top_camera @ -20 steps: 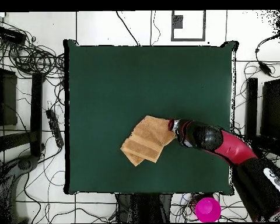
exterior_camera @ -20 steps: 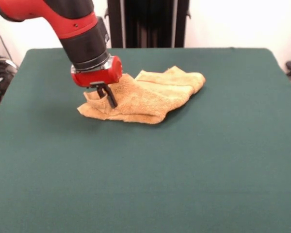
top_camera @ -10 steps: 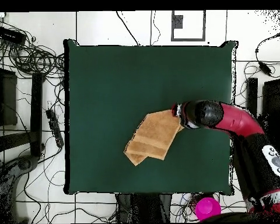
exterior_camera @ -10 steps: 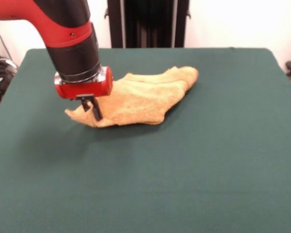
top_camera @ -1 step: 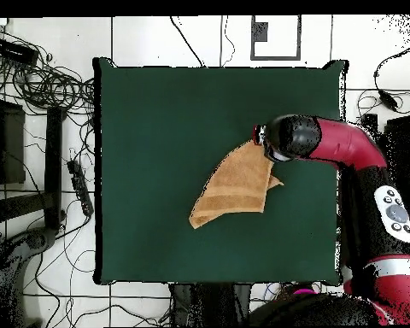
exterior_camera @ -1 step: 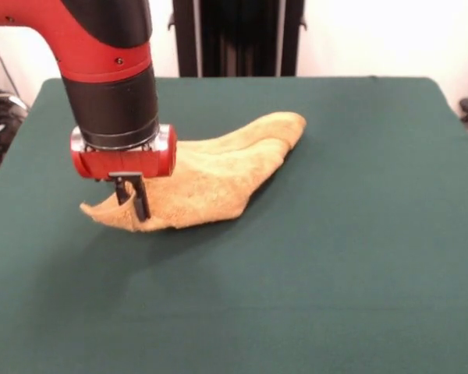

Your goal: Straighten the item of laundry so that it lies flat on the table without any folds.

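Towel (exterior_camera @ -1 step: 218, 167) is mid-drag right now. The claw (exterior_camera @ -1 step: 132, 204) looks pinched tight on one corner, with that corner lifted a bit off the table (exterior_camera @ -1 step: 335, 257) and the rest of the cloth trailing behind in a long, tapered shape. From overhead the towel (top_camera @ -1 step: 236, 184) sits in the middle-right part of the green top, with the claw (top_camera @ -1 step: 258, 137) at its pointed end. It's not flat yet: one side looks doubled over, and there's a flap sticking out along an edge. I'd say this is the pull-it-open step. Next move probably needs a slow pull away from the bunched end, then a low release so the corner doesn't flop back.
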Action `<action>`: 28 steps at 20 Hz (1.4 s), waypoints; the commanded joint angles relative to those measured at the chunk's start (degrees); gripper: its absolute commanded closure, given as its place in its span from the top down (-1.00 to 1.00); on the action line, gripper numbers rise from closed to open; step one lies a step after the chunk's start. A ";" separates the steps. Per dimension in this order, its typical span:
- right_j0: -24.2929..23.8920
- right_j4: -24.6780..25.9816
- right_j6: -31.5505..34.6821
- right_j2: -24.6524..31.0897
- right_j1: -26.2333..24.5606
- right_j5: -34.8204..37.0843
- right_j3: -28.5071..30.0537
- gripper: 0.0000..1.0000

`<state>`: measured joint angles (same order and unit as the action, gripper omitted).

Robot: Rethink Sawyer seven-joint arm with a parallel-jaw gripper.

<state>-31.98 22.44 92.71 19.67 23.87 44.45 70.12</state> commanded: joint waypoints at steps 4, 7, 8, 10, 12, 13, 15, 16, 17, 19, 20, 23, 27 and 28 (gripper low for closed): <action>5.59 0.40 5.39 -3.47 -1.79 6.34 -6.68 -1.00; 7.77 0.16 7.92 -5.18 -1.10 5.61 -5.93 -1.00; 9.16 0.49 9.80 -6.39 -1.18 4.82 -5.93 -1.00; 11.46 0.77 12.40 -8.42 -1.71 4.16 -6.41 -1.00; 14.37 1.21 15.09 -11.03 -3.14 4.84 -8.45 -1.00; 15.52 1.20 16.13 -12.19 -3.87 5.29 -9.50 -1.00; 18.84 1.69 19.49 -15.66 -6.39 6.92 -13.15 -1.00; 20.35 1.87 20.67 -17.58 -7.72 8.92 -15.46 -1.00; 21.86 2.05 21.86 -19.50 -9.05 10.91 -17.77 -1.00; 23.82 1.58 22.66 -22.20 -10.85 15.31 -21.35 -1.00; 24.91 1.24 23.05 -23.44 -11.91 17.84 -23.44 -1.00; 26.94 0.12 24.28 -25.63 -14.55 21.87 -28.28 -1.00; 29.24 1.14 26.60 -28.56 -19.89 27.01 -37.06 -1.00; 29.88 1.57 27.29 -29.39 -21.40 28.98 -39.56 -1.00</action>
<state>-5.38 22.57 100.12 -5.55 9.62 62.03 42.69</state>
